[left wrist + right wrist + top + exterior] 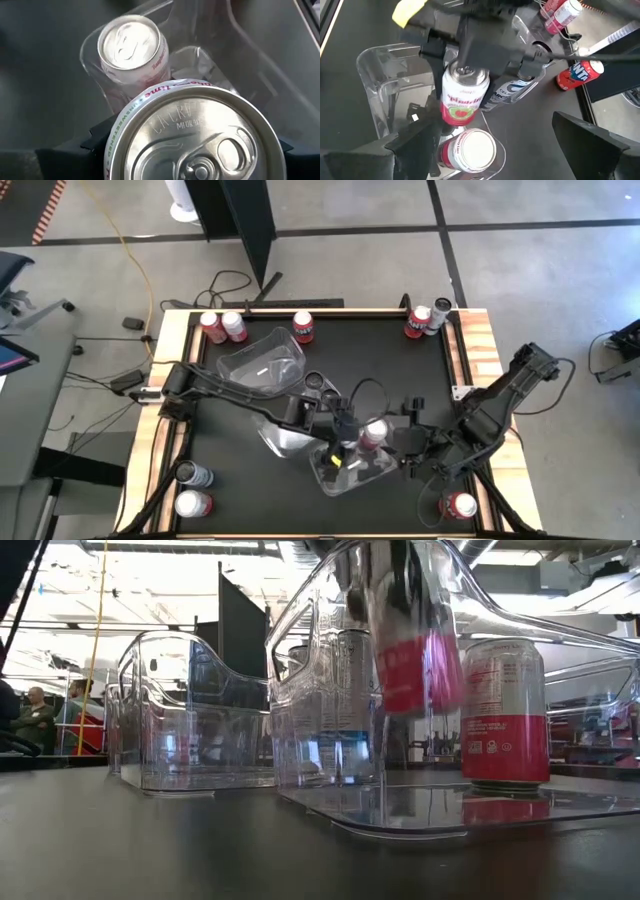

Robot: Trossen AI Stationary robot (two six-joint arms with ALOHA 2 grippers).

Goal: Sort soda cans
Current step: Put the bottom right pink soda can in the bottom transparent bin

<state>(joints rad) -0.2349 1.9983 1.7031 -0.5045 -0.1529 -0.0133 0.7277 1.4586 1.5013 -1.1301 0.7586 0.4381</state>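
Note:
My left gripper [465, 75] is shut on a white-and-red soda can [462, 97], held over a clear tub [345, 470] at the table's middle near edge. Inside that tub stands a red-and-white can [470, 150]. In the low view the held can [415, 660] hangs above the tub's floor, beside the standing can [505, 710]. My right gripper [502, 150] is open wide at the tub's right end. Its fingers stand on either side of the tub's end, and I see no touch. My left gripper pinches the white-and-red can by its upper wall, just under the silver top [125, 125], one finger [95, 142] on each side. The fingers come from above, pointing down. The can hangs upright below them, lifted clear of the tub's floor [420, 805].
Two more clear tubs [262, 360] [285, 435] sit left of the middle. Loose cans stand along the far edge [212, 328] [303, 327] [418, 322], at the near left corner [192, 503] and near right corner [460, 505]. A red can [580, 75] lies beyond the tub.

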